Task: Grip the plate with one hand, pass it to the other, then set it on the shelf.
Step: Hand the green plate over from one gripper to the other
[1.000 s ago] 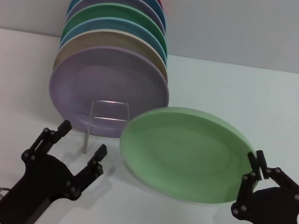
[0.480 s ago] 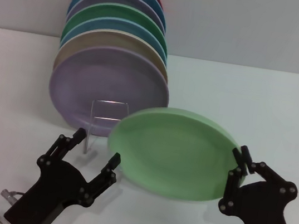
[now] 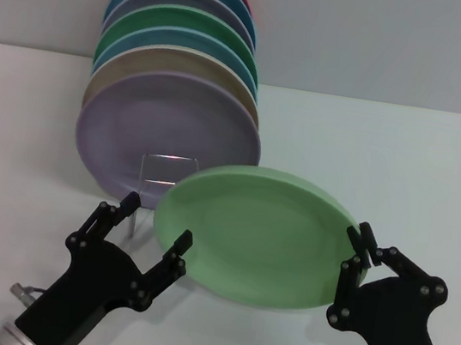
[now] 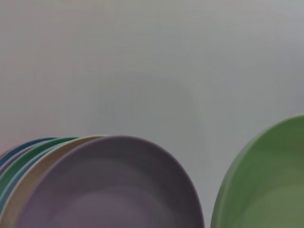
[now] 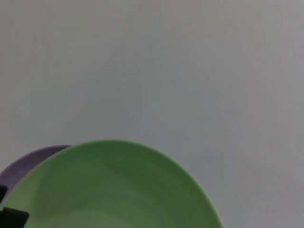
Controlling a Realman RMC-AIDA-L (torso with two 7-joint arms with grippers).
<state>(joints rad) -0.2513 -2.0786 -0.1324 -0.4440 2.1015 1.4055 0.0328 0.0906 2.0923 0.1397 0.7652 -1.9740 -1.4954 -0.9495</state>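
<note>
The light green plate (image 3: 252, 232) is held in the air, tilted, above the white table. My right gripper (image 3: 363, 247) is shut on its right rim. My left gripper (image 3: 155, 226) is open, its fingers just beside the plate's left rim; I cannot tell if they touch it. The plate also shows in the left wrist view (image 4: 266, 185) and the right wrist view (image 5: 114, 190). The silver wire shelf (image 3: 168, 172) stands behind the plate, in front of the lilac plate (image 3: 163, 132), and its lower part is hidden.
A row of several coloured plates (image 3: 180, 44) stands on edge at the back left, the lilac one in front. It also shows in the left wrist view (image 4: 99, 185). White table (image 3: 405, 164) stretches to the right.
My right gripper has carried the green plate to the left, toward the left gripper. My left gripper has moved right to the plate's left rim.
</note>
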